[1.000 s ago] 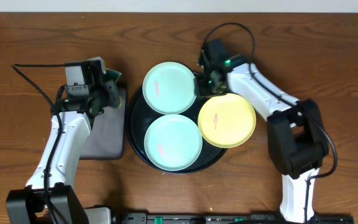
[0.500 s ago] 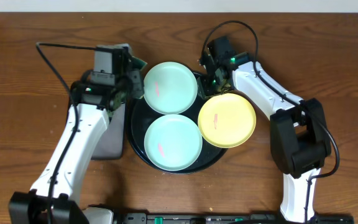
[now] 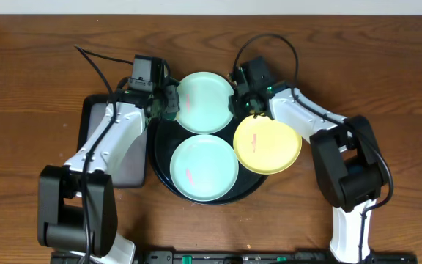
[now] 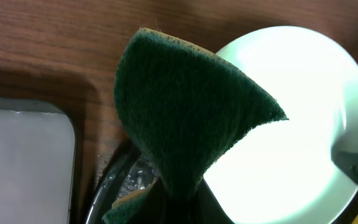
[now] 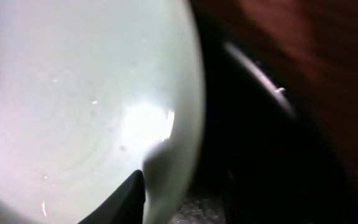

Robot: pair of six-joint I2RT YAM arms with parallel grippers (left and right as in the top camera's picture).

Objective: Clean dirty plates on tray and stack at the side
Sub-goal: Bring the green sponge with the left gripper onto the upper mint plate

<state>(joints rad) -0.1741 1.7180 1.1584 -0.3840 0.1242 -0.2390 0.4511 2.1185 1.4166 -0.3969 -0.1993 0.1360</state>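
Three plates lie on the round black tray (image 3: 157,158): a mint plate (image 3: 205,103) at the back, another mint plate (image 3: 204,167) in front with a reddish smear, and a yellow plate (image 3: 267,143) on the right. My left gripper (image 3: 163,103) is shut on a folded dark green sponge (image 4: 185,106), which hangs over the back plate's (image 4: 291,124) left rim. My right gripper (image 3: 239,99) straddles that plate's (image 5: 73,112) right rim. One finger (image 5: 126,199) lies inside the plate; the other is lost in the dark.
A rectangular tray (image 3: 119,165) with a grey inside (image 4: 23,162) sits left of the round tray. Bare wooden table runs along the back and both sides. Both arms reach in from the front.
My left arm has swung right from the rectangular tray, bringing the sponge to the back plate's left rim. My right gripper's jaws have narrowed around its right rim.
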